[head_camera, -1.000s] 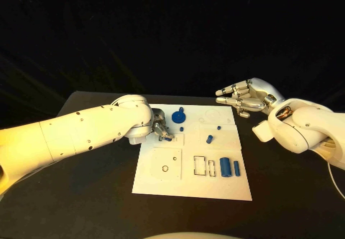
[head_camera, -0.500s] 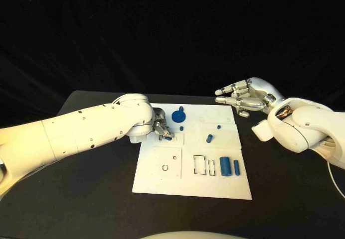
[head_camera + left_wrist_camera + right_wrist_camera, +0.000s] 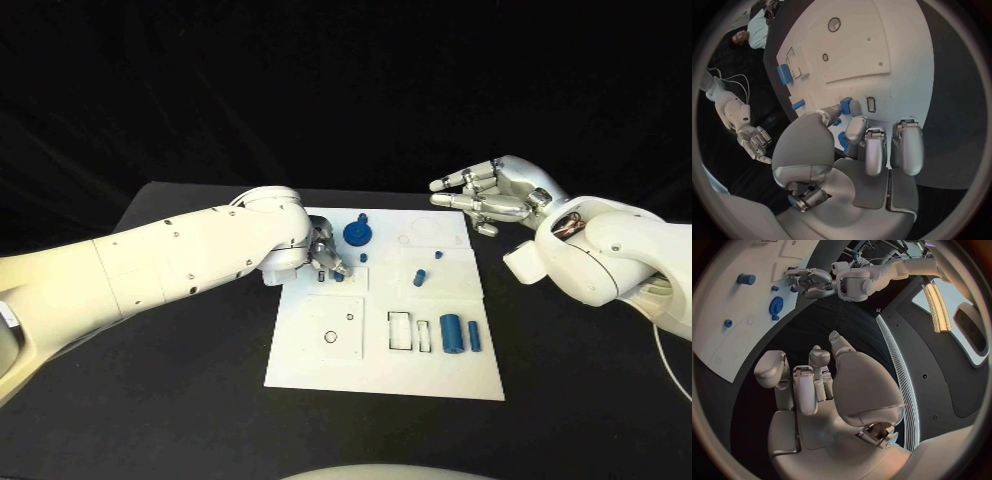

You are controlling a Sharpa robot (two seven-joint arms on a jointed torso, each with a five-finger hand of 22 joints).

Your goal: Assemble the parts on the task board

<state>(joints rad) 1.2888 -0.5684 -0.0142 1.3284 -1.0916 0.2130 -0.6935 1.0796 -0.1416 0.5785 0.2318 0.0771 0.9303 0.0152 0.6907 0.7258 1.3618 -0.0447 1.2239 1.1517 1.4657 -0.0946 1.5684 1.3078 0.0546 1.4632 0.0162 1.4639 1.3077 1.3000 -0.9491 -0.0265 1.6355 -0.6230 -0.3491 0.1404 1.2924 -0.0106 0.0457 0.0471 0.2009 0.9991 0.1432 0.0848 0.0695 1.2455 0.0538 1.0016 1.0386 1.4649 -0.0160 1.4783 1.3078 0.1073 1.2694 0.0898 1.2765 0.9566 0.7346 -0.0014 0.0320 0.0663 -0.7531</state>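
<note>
The white task board (image 3: pixel 389 372) lies mid-table. My left hand (image 3: pixel 320 257) is low over its left edge, pinching a small blue part (image 3: pixel 339 275) between thumb and a finger; the left wrist view shows that part (image 3: pixel 845 105) at the fingertips (image 3: pixel 856 107), beside a small rectangular slot (image 3: pixel 871 104). A blue disc (image 3: pixel 358 236) and small blue pegs (image 3: pixel 420 278) stand further back on the board. A thick blue cylinder (image 3: pixel 451 333) and a narrow blue bar (image 3: pixel 475 336) lie at the right. My right hand (image 3: pixel 495 196) hovers by the board's far right corner, fingers apart, holding nothing.
Empty outlined recesses (image 3: pixel 411 332) sit beside the cylinder, and a square panel with a round hole (image 3: pixel 335 332) takes the board's near left. The black table (image 3: pixel 173 400) extends around the board. In the right wrist view the board (image 3: pixel 723 325) and left hand (image 3: pixel 811 281) show beyond the fingers.
My left hand has edged slightly to the right, the small blue part still at its fingertips. The right hand has stayed put.
</note>
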